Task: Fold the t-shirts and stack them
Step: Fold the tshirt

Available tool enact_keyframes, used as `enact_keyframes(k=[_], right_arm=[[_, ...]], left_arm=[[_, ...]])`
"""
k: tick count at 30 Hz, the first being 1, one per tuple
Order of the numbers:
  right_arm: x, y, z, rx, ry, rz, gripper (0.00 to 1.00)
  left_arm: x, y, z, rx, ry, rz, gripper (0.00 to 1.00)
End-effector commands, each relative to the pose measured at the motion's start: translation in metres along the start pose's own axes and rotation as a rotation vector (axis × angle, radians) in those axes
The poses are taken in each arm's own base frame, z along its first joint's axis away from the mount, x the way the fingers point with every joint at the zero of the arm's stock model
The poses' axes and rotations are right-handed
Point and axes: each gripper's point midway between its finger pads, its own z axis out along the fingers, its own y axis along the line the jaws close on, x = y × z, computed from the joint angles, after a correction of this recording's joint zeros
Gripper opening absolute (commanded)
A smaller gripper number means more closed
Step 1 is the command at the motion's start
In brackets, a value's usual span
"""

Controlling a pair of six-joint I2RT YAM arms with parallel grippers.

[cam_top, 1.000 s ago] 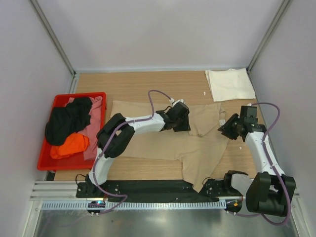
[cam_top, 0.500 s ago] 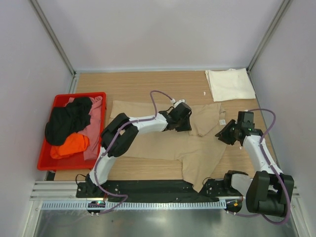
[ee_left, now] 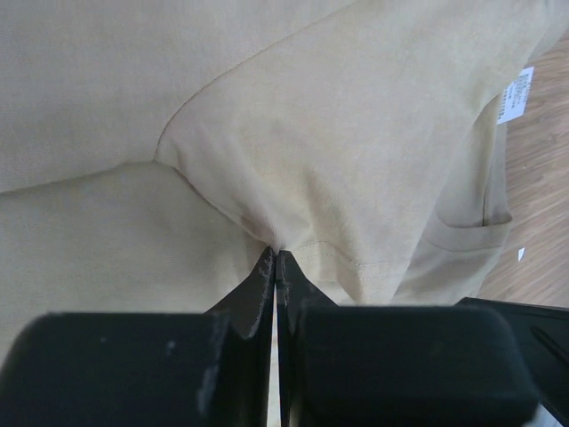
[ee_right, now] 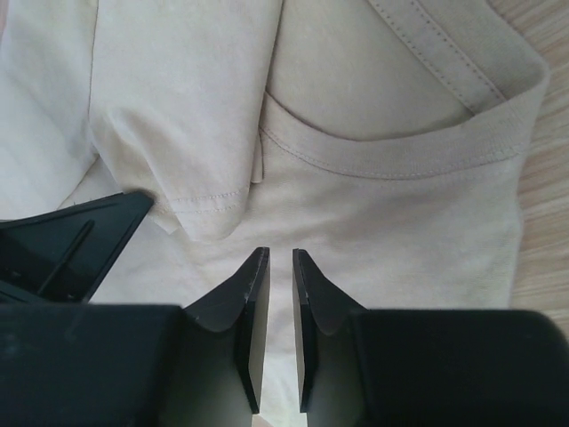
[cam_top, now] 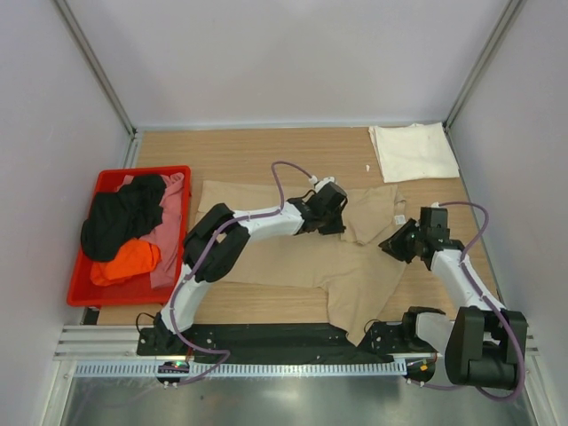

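Right now the tan t-shirt (cam_top: pixel 284 257) is lying spread across the middle of the wooden table (cam_top: pixel 248 155). Its long axis is running left to right, with the hem toward the red bin (cam_top: pixel 84 293) and the collar (ee_right: pixel 418 160) toward the right arm. The left gripper (ee_left: pixel 276 260) is sitting on the shirt's far shoulder with its jaws pressed together, pinching a small pucker of tan cloth where the sleeve seam is bunching. The right gripper (ee_right: pixel 275 258) is hovering low over the chest just below the collar, which is lying straight ahead of its fingertips. Its jaws are standing a narrow slit apart, and I cannot tell whether any cloth is caught between them. The right arm is the nearer one to the collar, so the coming fold is probably turning on that end. A folded cream-white t-shirt (cam_top: pixel 413 151) is waiting in the far right corner.
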Motion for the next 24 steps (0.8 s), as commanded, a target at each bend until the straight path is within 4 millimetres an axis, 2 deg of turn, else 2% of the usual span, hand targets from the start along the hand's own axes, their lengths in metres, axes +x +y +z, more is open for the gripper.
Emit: enact_keyframes(k=[1,8,14,24], right_arm=[[-0.010,0.011,0.008,-0.031,-0.034,0.017,0.22],[-0.010,0.012,0.019,-0.005,-0.034,0.022,0.17],[-0.012,0.015,0.029,0.010,-0.044,0.016,0.17],[-0.020,0.015,0.038,0.040,-0.073,0.005,0.18]], left_arm=[[-0.029,-0.025,-0.016,0.045,-0.075,0.002,0.00],[-0.049,-0.014,-0.019,0.020,-0.105,-0.035,0.00],[-0.063,-0.010,-0.019,0.015,-0.119,-0.053,0.00],[-0.074,-0.006,-0.019,0.011,-0.131,-0.075,0.00]])
